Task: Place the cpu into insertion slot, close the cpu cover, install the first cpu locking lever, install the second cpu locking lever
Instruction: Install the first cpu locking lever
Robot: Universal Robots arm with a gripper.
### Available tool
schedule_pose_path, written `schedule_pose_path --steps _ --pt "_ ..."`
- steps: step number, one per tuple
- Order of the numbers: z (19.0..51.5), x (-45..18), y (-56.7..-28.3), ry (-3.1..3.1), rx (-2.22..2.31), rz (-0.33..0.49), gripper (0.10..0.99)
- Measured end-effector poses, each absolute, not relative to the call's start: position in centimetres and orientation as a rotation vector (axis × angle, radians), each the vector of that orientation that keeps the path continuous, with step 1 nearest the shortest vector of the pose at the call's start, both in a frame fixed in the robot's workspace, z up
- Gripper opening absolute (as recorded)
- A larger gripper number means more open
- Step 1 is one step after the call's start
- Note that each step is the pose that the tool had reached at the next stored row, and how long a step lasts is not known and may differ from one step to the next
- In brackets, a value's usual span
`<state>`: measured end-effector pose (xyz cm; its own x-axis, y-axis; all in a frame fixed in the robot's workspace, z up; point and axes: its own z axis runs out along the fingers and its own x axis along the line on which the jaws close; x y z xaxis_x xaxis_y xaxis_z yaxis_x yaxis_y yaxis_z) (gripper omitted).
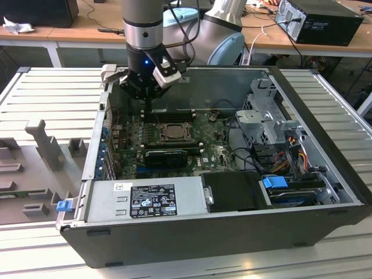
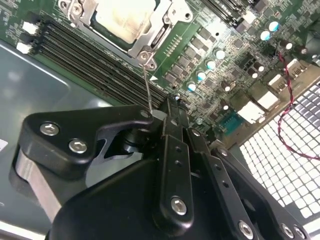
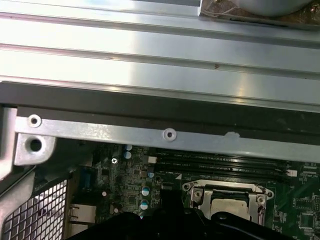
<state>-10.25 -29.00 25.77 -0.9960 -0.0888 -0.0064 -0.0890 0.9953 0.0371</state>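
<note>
The gripper [image 2: 162, 111] is seen with its fingers drawn narrow, apparently pinched on the tip of a thin locking lever [image 2: 147, 82], while just beyond the fingertips the cpu [image 2: 122, 20] is already seated under the closed cpu cover [image 2: 159, 31], so only lever latching is judged unfinished.

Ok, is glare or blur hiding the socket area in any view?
Second wrist view: glare bleaches the cpu top nearly white, board detail sharp. First wrist view: the ribbed metal surface reflects brightly, the cpu looks soft but readable. Exterior view: even light, the insertion slot dim, no glare.
</note>
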Motion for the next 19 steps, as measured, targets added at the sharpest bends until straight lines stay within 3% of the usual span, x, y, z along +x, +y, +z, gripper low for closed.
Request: schedule_pose_path --steps 19 --pt "25.8 -7.3 -29.0 3.133 -0.139 0.058 0.106"
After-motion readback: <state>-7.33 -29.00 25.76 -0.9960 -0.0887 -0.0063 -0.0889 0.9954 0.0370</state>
